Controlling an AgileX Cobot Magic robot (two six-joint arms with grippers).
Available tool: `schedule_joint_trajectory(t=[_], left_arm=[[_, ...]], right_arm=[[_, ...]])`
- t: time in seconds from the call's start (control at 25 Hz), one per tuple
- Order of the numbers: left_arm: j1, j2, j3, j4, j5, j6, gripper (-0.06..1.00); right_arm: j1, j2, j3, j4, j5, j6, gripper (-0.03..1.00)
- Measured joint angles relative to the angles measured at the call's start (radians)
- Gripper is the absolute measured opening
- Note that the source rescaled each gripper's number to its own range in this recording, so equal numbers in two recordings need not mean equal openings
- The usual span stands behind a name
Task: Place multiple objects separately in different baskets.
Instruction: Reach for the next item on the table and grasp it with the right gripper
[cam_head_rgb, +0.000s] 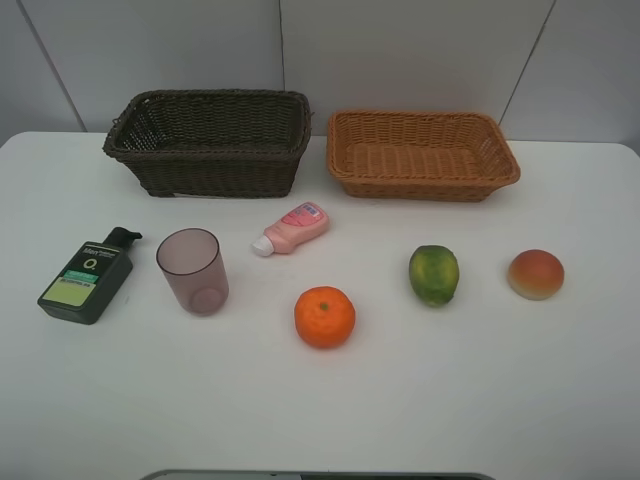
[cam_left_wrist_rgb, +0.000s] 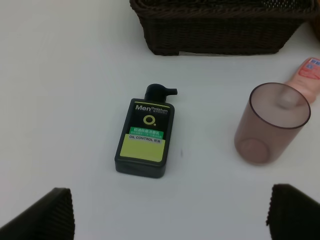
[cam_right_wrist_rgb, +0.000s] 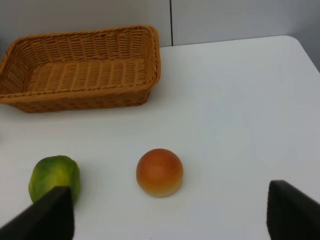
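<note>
Exterior high view: a white table (cam_head_rgb: 560, 400) holds all the things. The dark brown basket (cam_head_rgb: 215, 175) sits at the far edge on the left. The light tan basket (cam_head_rgb: 420, 186) sits beside it on the right, not touching.

The dark green pump bottle (cam_head_rgb: 88, 278) lies flat near the left edge. The mauve cup (cam_head_rgb: 192, 270) stands up near it. The pink bottle (cam_head_rgb: 292, 228) lies on its side near the dark basket. The orange (cam_head_rgb: 324, 316) is near the middle. The green fruit (cam_head_rgb: 433, 274) and the peach (cam_head_rgb: 536, 274) sit toward the right edge.

The left gripper (cam_left_wrist_rgb: 167, 210) is spread wide over the pump bottle and grips nothing. The right gripper (cam_right_wrist_rgb: 167, 210) is spread too, above the peach, with nothing in it.
</note>
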Motion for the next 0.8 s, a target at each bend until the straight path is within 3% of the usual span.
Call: schedule_joint_trajectory(t=[0.8], left_arm=[[0.000,0.000,0.000,0.000,0.000,0.000,0.99]], right_arm=[[0.000,0.000,0.000,0.000,0.000,0.000,0.60]])
